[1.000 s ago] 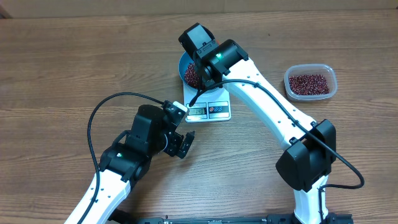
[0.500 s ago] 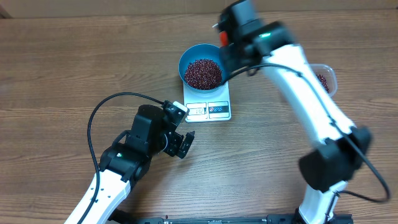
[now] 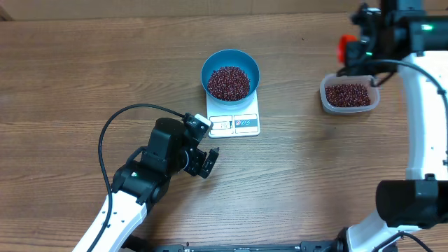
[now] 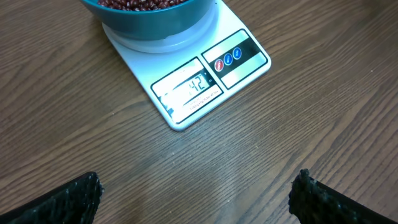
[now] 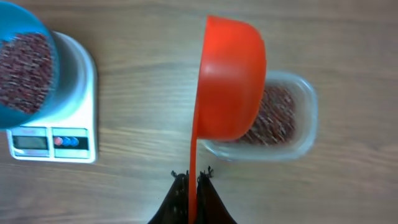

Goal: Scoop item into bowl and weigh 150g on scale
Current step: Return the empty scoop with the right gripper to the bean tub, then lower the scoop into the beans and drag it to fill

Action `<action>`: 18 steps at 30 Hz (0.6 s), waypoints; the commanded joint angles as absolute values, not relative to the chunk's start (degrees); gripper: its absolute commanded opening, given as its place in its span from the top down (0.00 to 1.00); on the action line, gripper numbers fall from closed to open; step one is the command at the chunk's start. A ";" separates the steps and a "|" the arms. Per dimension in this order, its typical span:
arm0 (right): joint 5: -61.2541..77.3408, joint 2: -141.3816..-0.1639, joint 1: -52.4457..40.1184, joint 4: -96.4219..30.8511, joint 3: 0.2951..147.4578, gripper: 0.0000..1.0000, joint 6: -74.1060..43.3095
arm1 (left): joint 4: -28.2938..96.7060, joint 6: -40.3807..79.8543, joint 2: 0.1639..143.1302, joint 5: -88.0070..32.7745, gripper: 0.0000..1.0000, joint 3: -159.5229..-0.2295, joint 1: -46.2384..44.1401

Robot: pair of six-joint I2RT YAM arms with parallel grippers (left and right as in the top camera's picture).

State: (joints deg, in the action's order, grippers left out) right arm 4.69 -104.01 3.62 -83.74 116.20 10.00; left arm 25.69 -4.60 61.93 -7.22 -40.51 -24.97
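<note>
The blue bowl (image 3: 230,63) stands on the white scale (image 3: 235,123) and holds a heap of red-brown beans (image 3: 229,82). In the right wrist view my right gripper (image 5: 193,178) is shut on the thin handle of an orange scoop (image 5: 231,81). The scoop is tipped on its side above the far left edge of a clear tub (image 5: 306,124) with more beans (image 3: 348,94) in it. My left gripper (image 4: 196,196) stands open over bare wood just in front of the scale (image 4: 199,81), with nothing between its fingers. The bowl (image 4: 149,18) shows at the top of that view.
The clear tub (image 3: 349,106) sits at the right, well apart from the scale. A black cable (image 3: 115,122) loops over the table left of the left arm. My right arm reaches down the right edge of the overhead view.
My right arm has swung from over the bowl to the right, carrying the scoop to above the tub. The left arm has not moved.
</note>
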 commanded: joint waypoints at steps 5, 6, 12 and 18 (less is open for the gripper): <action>7.18 -103.31 10.63 -83.74 110.91 0.96 13.41 | 25.65 -4.08 62.15 -6.90 0.00 -40.32 -24.77; 7.18 -103.33 11.51 -82.72 109.19 0.96 13.41 | 25.65 -4.08 62.15 -6.90 0.00 -40.32 -24.77; 6.74 -103.68 12.93 -75.16 99.88 0.96 13.74 | 25.65 -4.08 62.15 -6.90 0.01 -40.32 -24.77; 3.01 -103.68 12.93 -66.08 91.59 0.96 13.89 | 25.65 -4.08 62.15 -6.90 0.00 -40.32 -24.77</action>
